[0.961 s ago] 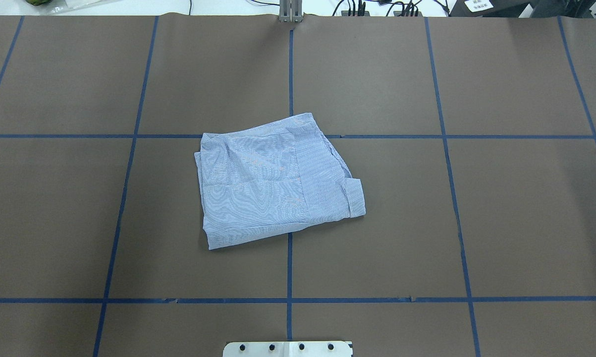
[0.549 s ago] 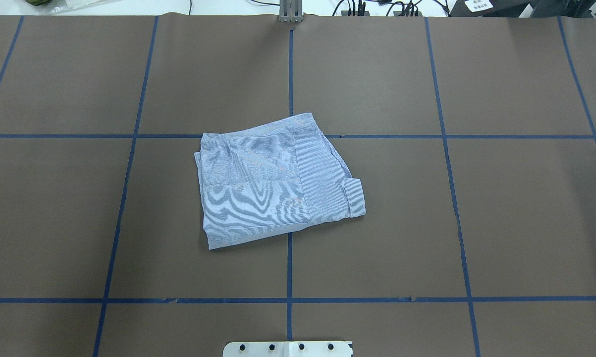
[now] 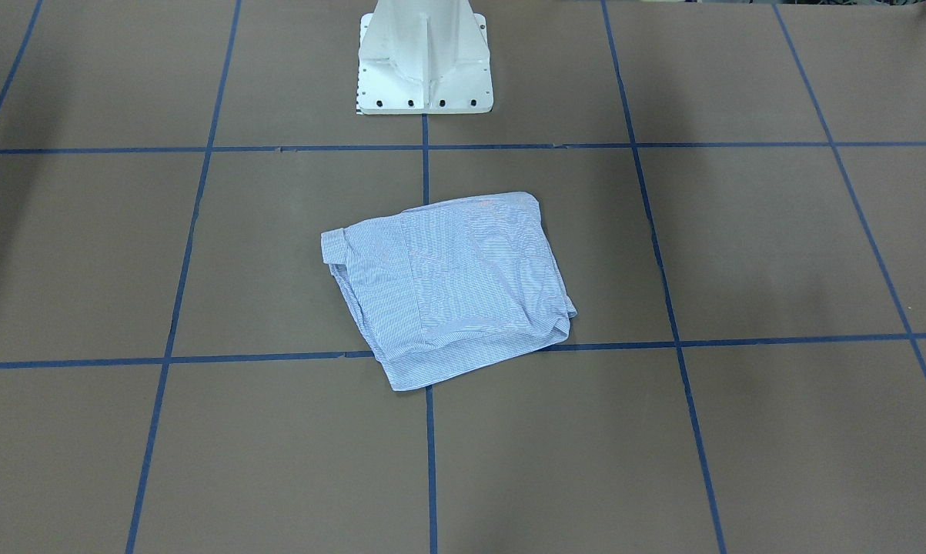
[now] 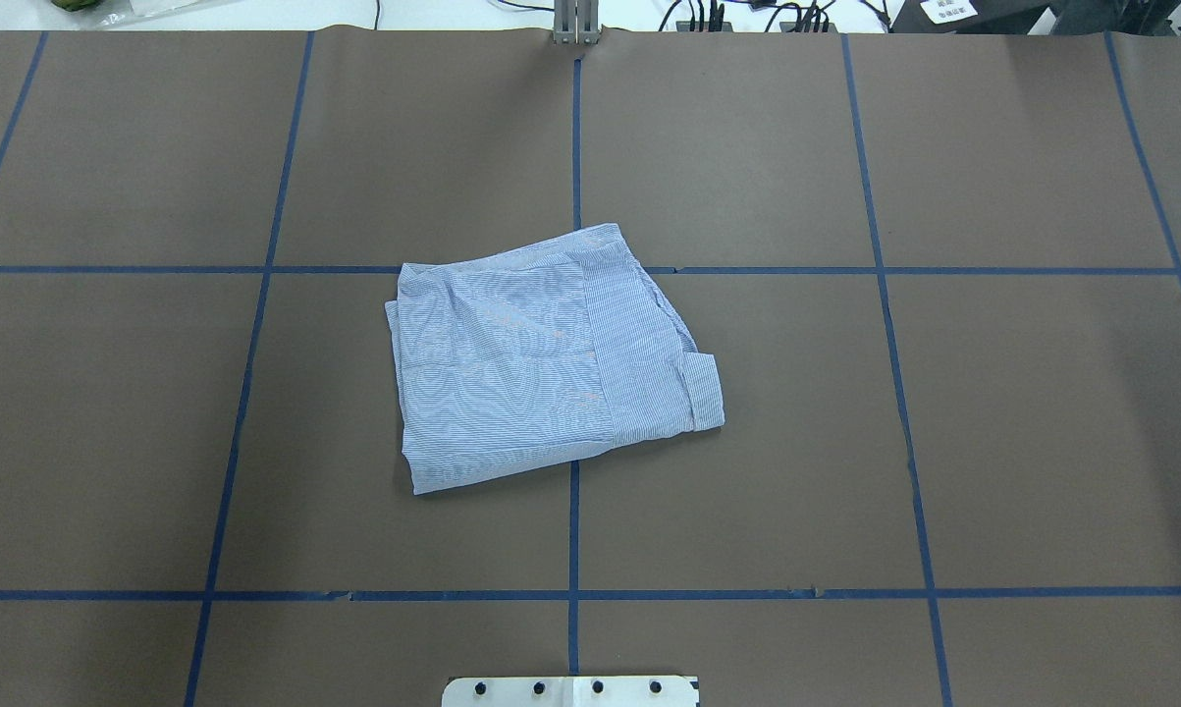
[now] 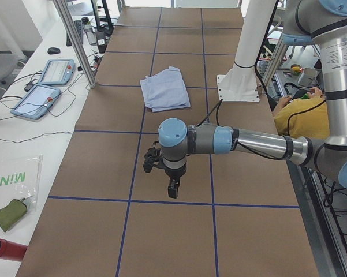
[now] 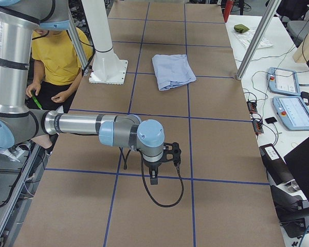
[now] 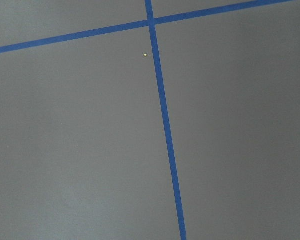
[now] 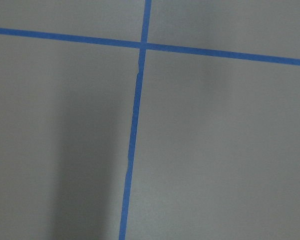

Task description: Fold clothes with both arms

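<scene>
The light blue striped shirt (image 4: 541,358) lies folded into a rough square near the middle of the brown table; it also shows in the front view (image 3: 451,288) and both side views (image 5: 164,89) (image 6: 173,71). No gripper touches it. My left gripper (image 5: 171,188) hangs high over bare table far from the shirt, seen only in the left side view. My right gripper (image 6: 153,178) hangs likewise, seen only in the right side view. I cannot tell whether either is open or shut. Both wrist views show only table and blue tape.
The white pedestal base (image 3: 424,61) stands at the table's robot side. Blue tape lines (image 4: 573,147) grid the brown cover. A person in yellow (image 6: 59,56) sits beside the base. Teach pendants (image 5: 46,86) and cables lie on the side bench.
</scene>
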Motion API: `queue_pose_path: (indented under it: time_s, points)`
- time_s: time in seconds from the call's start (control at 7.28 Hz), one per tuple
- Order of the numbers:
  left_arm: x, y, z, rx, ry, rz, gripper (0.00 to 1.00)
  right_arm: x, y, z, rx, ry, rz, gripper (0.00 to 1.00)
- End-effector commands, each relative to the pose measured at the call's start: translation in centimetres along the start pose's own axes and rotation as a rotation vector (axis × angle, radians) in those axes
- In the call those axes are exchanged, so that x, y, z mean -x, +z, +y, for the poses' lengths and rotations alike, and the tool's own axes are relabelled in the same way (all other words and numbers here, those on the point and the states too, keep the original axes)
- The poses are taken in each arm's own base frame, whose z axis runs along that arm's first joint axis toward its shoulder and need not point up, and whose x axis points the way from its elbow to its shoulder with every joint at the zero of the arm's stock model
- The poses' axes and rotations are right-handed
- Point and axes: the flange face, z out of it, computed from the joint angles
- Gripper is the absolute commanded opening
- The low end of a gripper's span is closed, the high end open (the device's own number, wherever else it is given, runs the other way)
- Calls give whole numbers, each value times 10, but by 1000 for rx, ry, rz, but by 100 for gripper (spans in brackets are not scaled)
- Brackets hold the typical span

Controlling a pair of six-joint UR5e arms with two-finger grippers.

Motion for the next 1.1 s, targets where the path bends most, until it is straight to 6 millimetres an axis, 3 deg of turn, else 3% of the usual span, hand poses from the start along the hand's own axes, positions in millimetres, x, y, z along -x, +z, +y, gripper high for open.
queue_pose_path:
  time_s: [0.0,0.96]
  points:
    - [0,0,1,1,-1,0,100,23,10,-12,-3,1,5,100]
    - [1,1,2,3,-4,3,100,22,17,-9,2,-11,4,100]
